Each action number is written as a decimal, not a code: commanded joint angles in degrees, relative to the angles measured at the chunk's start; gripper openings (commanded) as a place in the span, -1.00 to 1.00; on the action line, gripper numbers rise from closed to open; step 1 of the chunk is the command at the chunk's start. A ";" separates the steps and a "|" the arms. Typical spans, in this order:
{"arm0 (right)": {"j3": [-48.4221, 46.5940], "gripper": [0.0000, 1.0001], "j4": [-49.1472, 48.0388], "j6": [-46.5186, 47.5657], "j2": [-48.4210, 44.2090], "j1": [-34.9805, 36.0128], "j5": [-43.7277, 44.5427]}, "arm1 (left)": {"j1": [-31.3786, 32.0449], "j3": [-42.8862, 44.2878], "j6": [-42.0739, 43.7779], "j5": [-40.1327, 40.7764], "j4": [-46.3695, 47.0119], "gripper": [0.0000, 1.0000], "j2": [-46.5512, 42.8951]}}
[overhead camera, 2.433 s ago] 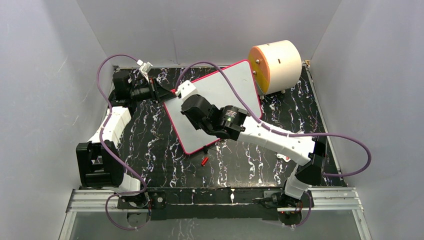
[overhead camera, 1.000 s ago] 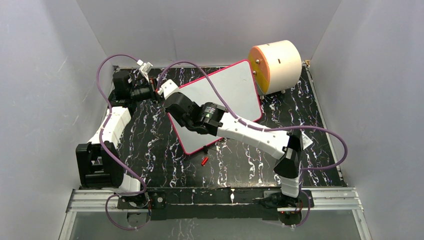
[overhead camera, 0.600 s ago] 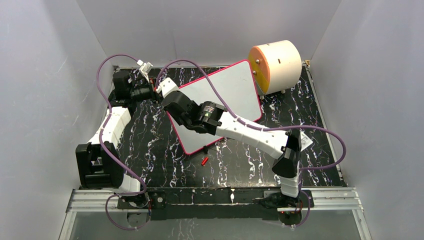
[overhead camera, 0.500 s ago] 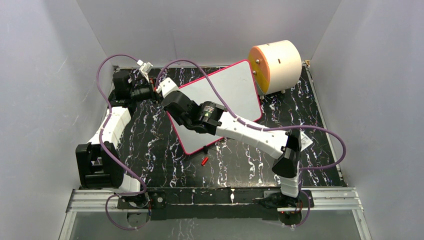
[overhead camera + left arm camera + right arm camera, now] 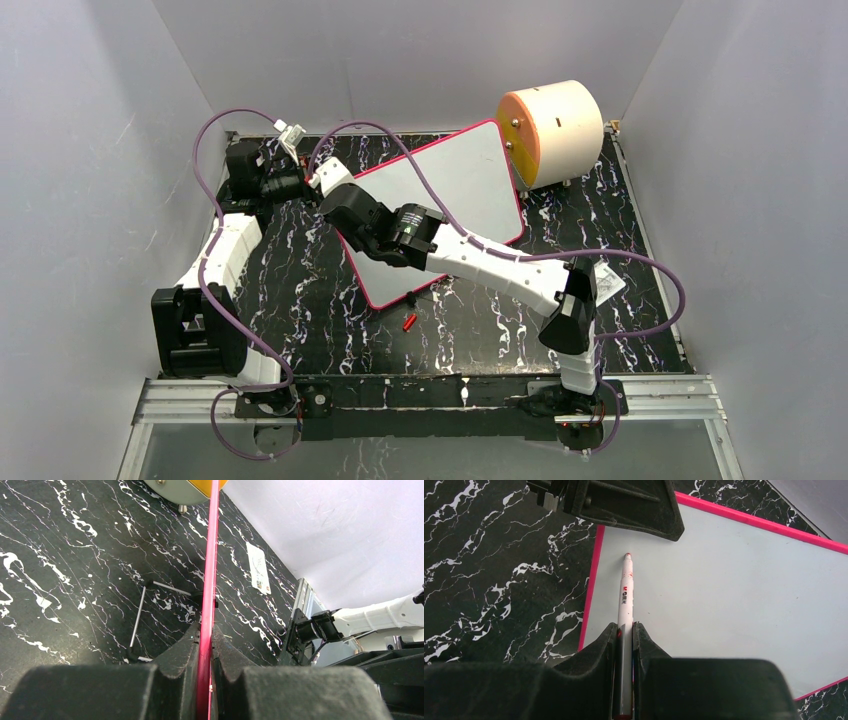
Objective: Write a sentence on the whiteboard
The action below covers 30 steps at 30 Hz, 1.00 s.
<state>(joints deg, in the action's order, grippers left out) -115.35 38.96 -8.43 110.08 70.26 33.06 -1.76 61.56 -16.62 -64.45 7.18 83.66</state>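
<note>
Swinging away from the middle of the whiteboard [image 5: 470, 170], the right arm [image 5: 500, 265] has carried its marker [image 5: 626, 587] to the board's far-left corner over the last couple of seconds, its elbow folding in nearer the base. Most of that travel came early. In the last half second the wrist has only crept a little further the same way.

The right jaws are clenched on the marker's barrel. Its red-stained tip points out over the white surface just inside the pink rim and close to the left jaws. The wrist view does not show whether the tip touches the board.

The left jaws have not shifted and stay clamped on the board's rim at that same corner. The board sits at an angle on the counter [image 5: 480, 320], its far-right edge beside the cream cylinder [image 5: 560, 130]. A small red piece [image 5: 409, 322], likely the marker's cap, lies on the counter just off the board's near edge.

No red lettering shows on any bare part of the board, so the sentence looks not yet begun. The shift reads as lining up at the start of a first line, which puts the task at its opening stroke. That starting spot is tight against the left jaws, so the first letters may have little room.
</note>
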 commanded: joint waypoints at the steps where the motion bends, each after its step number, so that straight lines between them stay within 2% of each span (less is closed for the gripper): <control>1: -3.09 -1.00 -1.96 -0.26 -0.18 0.26 1.81 | 0.79 0.13 0.80 1.35 -4.25 -1.00 -1.39; 15: -4.59 -1.00 1.60 -1.25 1.73 0.28 2.48 | 0.79 0.10 0.78 1.35 -4.28 -1.00 -1.52; 30: -6.23 -1.00 7.42 -3.46 3.38 0.31 -0.83 | 0.75 -0.02 0.85 1.47 -4.33 -1.00 -1.79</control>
<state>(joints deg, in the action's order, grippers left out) -119.28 44.75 -10.41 112.68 70.59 33.30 -1.76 61.56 -16.47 -64.27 7.03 83.64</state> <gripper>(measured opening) 0.221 0.082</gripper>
